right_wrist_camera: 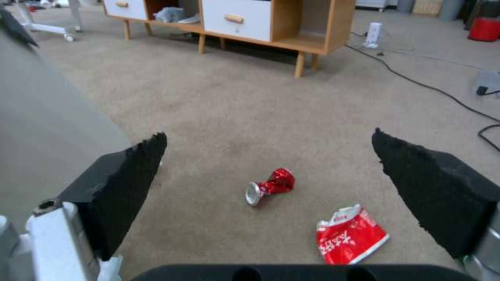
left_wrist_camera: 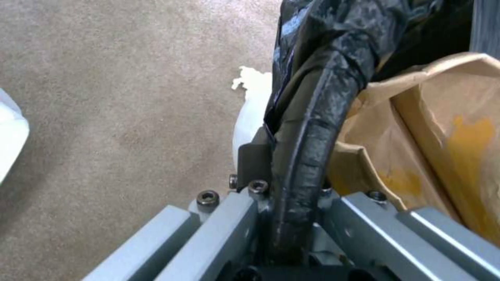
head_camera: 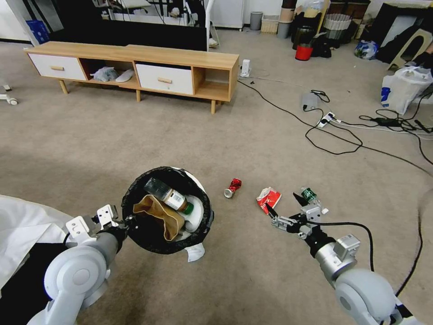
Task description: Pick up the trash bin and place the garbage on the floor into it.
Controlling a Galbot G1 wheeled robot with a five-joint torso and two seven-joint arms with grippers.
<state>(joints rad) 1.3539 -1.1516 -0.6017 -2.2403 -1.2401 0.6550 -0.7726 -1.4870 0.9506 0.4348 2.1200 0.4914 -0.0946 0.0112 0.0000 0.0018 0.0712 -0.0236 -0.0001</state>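
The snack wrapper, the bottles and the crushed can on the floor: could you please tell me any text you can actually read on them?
Nothing can be quoted.
Snack wrapper: white characters, too blurred to read.
Bottle in the trash bin: label too small.
Bottle on the floor: green label, too small.
Crushed can: no legible print.

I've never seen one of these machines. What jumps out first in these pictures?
The left gripper is clamped on the rim of a black-lined trash bin that already holds a brown paper bag and a bottle. To its right, the right gripper hangs open over the carpet, near a crushed can, a red wrapper and another bottle.
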